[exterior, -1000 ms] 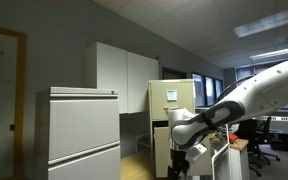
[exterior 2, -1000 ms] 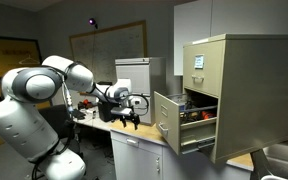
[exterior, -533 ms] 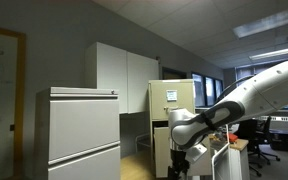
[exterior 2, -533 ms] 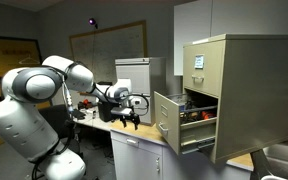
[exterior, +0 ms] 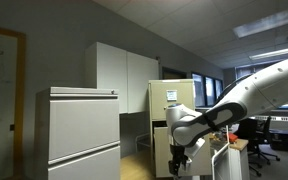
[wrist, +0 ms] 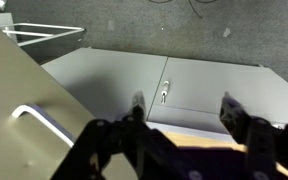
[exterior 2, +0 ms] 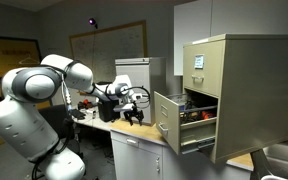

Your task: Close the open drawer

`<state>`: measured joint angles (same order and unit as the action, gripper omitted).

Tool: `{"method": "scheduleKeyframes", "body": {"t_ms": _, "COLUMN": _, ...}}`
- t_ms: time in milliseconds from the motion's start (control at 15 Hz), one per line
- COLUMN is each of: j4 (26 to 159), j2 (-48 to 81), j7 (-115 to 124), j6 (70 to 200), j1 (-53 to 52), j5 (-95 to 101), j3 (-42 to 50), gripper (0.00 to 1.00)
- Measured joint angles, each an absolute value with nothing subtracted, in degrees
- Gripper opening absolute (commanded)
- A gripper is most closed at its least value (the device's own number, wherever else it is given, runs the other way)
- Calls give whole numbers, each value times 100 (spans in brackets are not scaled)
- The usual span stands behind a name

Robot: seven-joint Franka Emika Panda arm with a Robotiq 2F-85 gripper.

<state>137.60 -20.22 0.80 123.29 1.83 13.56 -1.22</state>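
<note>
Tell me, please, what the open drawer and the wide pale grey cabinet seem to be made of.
The drawer: likely painted sheet metal, beige-tan with a dull sheen; its front is thin, flat and sharp-edged. The pale grey cabinet: probably also painted steel, matte; smooth panels with crisp edges and a narrow seam between drawers. Neither shows wood grain, though the pictures are small.

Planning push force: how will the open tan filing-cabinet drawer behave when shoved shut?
The drawer looks like rigid sheet metal, so it probably won't flex. Items sit inside, so it may feel heavy. It likely slides straight into the cabinet rather than tipping.
</note>
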Motion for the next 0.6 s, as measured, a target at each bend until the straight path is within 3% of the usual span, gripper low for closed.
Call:
{"method": "scheduleKeyframes", "body": {"t_ms": 333, "j4": 13533, "j2": -1908, "j7": 680, "j6": 12572, "j1": 222, "j5": 2674, "j3": -416, "gripper": 10}}
{"method": "scheduleKeyframes", "body": {"t_ms": 600, "j4": 13309, "j2": -1505, "j7": 1824, "j6": 12837, "j1": 416, "j5": 4451, "j3": -719, "gripper": 0}}
